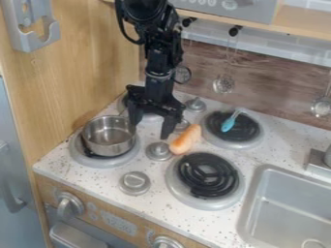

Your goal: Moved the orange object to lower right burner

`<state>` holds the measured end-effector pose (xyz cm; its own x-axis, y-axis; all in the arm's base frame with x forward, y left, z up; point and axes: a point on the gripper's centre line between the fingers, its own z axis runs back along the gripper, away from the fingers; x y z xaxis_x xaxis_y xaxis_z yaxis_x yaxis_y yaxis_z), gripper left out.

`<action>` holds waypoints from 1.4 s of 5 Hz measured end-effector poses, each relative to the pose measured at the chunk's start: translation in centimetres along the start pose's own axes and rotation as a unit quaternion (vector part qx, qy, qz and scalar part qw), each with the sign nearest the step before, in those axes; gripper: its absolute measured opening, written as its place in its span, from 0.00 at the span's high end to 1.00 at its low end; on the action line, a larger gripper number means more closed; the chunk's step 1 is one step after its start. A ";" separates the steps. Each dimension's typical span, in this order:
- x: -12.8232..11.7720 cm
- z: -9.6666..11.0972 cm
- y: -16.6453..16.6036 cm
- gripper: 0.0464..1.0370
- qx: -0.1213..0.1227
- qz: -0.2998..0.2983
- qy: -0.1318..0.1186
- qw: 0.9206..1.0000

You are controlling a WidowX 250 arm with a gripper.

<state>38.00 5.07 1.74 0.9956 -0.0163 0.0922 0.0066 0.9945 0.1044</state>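
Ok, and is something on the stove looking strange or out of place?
The orange object lies beside the knobs, off the coils, and a blue spoon lies right on the back right burner, an odd place for it. I see no spill.

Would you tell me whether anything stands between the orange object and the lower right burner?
Nothing visible stands in the way: the orange object lies just behind the burner, and the nearest knob is off to the left in the view.
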 end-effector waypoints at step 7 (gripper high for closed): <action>8.3 -8.3 -4.2 0.08 -0.069 0.044 0.049 0.995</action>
<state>47.05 1.63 -6.12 0.9971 0.0758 -0.0023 -0.0759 0.9964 -0.0381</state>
